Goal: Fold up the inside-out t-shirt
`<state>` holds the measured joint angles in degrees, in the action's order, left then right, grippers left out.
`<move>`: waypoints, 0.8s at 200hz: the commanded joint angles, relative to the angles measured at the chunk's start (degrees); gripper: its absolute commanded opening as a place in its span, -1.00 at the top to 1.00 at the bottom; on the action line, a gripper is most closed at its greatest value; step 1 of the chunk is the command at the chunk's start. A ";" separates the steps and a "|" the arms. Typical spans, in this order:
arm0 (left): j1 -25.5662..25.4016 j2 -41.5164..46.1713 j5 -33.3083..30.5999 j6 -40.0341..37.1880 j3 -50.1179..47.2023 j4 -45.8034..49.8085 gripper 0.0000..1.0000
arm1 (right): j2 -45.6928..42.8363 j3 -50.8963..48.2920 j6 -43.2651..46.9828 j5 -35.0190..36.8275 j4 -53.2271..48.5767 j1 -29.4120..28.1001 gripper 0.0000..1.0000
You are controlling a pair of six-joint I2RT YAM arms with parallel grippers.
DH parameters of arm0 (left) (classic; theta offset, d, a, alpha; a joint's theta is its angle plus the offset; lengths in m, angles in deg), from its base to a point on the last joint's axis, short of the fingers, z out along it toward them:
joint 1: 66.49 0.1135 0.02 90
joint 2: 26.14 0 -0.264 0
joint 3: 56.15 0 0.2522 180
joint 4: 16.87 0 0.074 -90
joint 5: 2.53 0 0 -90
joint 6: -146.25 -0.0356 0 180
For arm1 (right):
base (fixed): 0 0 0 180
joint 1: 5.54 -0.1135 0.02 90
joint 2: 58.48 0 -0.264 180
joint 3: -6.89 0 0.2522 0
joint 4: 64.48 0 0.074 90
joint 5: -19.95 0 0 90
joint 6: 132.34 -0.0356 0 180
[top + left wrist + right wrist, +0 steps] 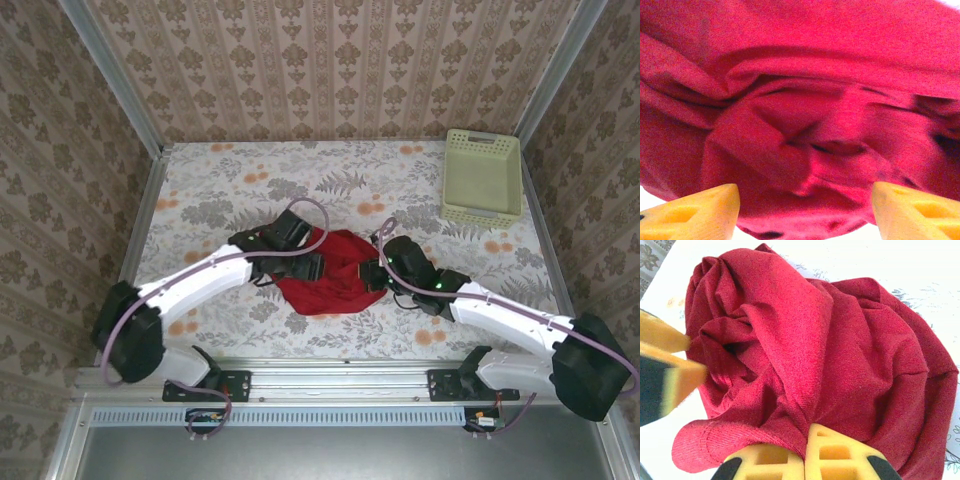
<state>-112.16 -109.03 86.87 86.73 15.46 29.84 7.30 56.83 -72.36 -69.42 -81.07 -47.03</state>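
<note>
Lying bunched a little toward 6 o'clock from the middle of the floral tabletop [220, 190], the inside-out t-shirt [335, 272] is a crumpled red heap of thick folds and creases, well apart from the basket. The left gripper [304, 265] meets the heap at its 9 o'clock edge and the right gripper [378, 271] meets it at its 3 o'clock edge, so the cloth sits between the two. In the left wrist view the yellow fingers [695, 212] stand wide apart at 7 and 5 o'clock, with rumpled red cloth spanning the whole gap just beyond them; whether the pads touch the cloth cannot be told. In the right wrist view the yellow fingers [840, 457] are pressed together at 6 o'clock, and a ridge of the shirt runs down into the seam where they meet, so this gripper is clamped on the fabric. A rolled hem curls out beside the raised fingers at about 7 o'clock of that view, and the other arm's fingers [662, 335] sit against the heap at 9 o'clock. The pale green basket [483, 175] stands at 2 o'clock on the tabletop, close to the far right corner, its slotted walls upright and its bare floor showing across the whole inside.
</note>
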 commanded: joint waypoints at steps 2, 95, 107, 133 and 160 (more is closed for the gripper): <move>1.04 -4.35 -5.13 2.48 3.03 1.01 -0.29 | -1.78 0.93 0.38 1.80 0.45 -0.48 1.00; 9.33 -0.08 -1.20 -7.08 18.29 4.77 1.00 | -7.29 7.59 -0.83 13.02 -12.24 3.77 1.00; 10.51 3.74 -0.16 -8.08 20.24 4.34 1.00 | -9.15 9.57 -0.80 13.41 -13.84 4.88 1.00; 14.01 11.68 5.32 -7.12 16.33 -0.42 1.00 | -14.47 8.64 -1.10 13.14 -14.67 5.64 1.00; 17.72 11.91 10.23 -5.65 8.45 -2.92 1.00 | -17.31 -1.72 -4.32 7.06 -7.32 5.04 0.96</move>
<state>-97.08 -95.04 91.81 81.09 30.71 27.65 -8.59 63.19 -73.39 -58.89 -91.34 -41.74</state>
